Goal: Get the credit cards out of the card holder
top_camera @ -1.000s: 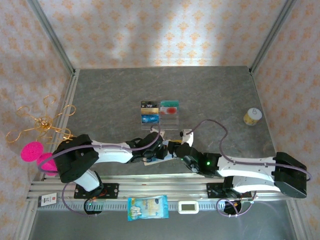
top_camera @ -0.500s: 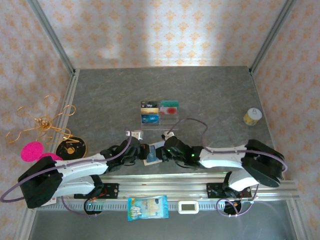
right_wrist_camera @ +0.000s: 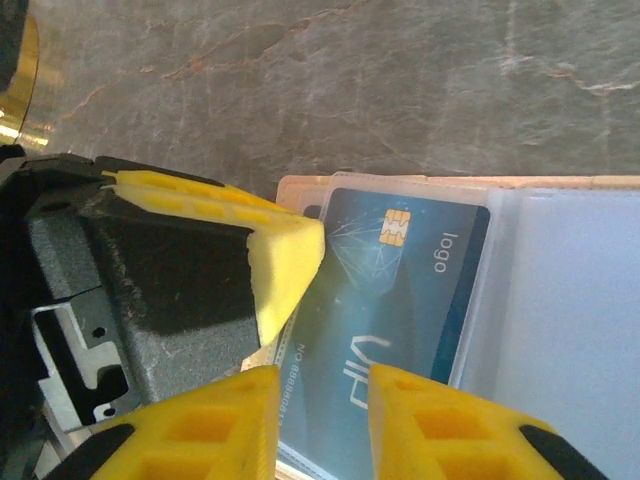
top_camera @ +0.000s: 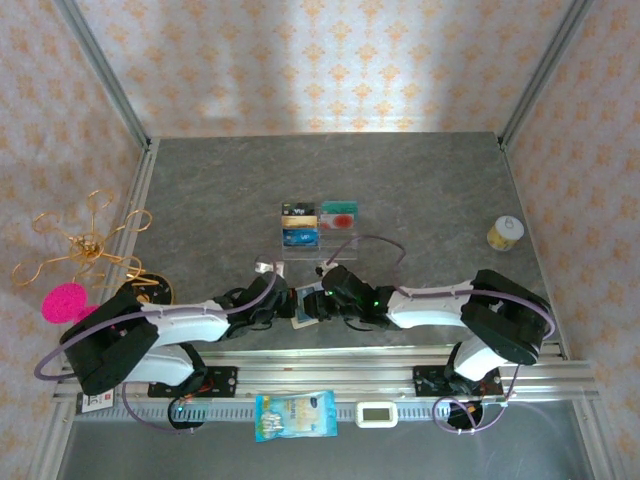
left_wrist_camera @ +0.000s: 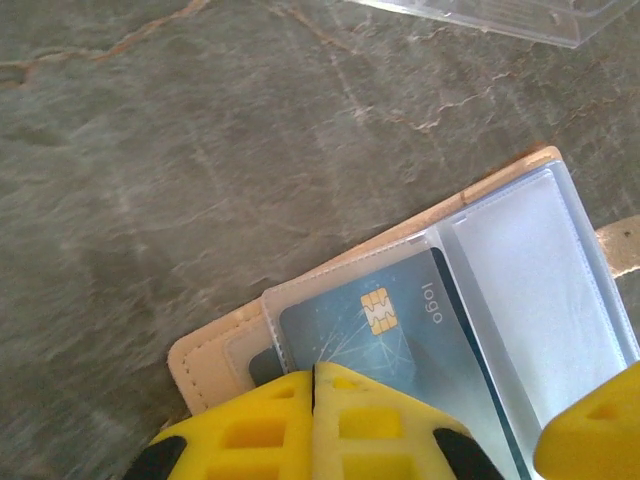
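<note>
The wallet [left_wrist_camera: 205,365] lies open on the table [left_wrist_camera: 200,150] near its front edge, between the two arms; from above it is mostly hidden under them. A blue card [right_wrist_camera: 400,290] sits in a clear pocket, its lower end cut off. "logo" reads beside the chip; the smaller print is too blurred. The left fingers [left_wrist_camera: 270,425] are clenched together at the card's corner; whether they pinch anything is unclear. The right fingers [right_wrist_camera: 210,425] stand apart over the card.
</note>
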